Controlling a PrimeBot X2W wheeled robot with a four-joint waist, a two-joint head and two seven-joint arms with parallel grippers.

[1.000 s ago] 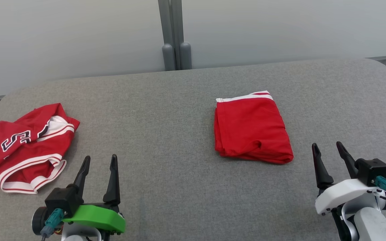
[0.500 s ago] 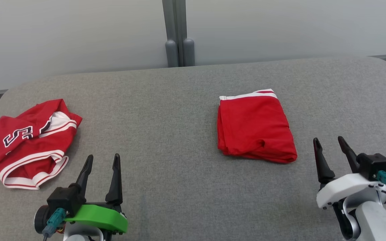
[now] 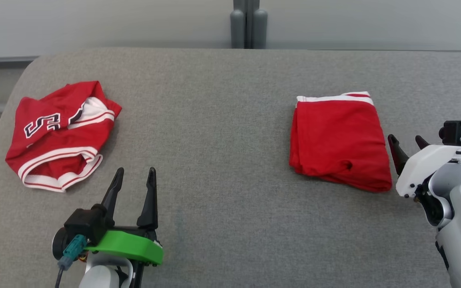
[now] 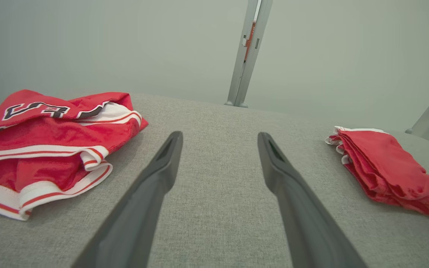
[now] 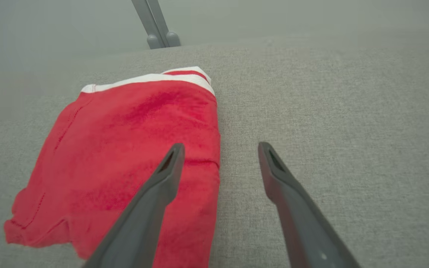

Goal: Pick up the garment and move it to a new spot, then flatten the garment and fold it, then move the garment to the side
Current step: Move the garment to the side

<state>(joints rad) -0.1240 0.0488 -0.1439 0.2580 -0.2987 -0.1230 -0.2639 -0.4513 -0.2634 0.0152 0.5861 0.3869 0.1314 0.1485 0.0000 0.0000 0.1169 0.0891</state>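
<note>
Well, the right gripper (image 3: 404,140) hangs wide open just beside the folded red garment (image 3: 338,140), lying right of centre on the grey table (image 3: 214,120), while the left gripper (image 3: 136,171), equally spread, hovers near the crumpled jersey (image 3: 60,132), probably next.

The crumpled red garment (image 3: 60,136) bears a black, white-edged character, either 5 or S.

Red jersey (image 3: 60,134), white-trimmed with black lettering, lies crumpled at left; red garment (image 3: 340,144), folded flat, lies well apart at right.
</note>
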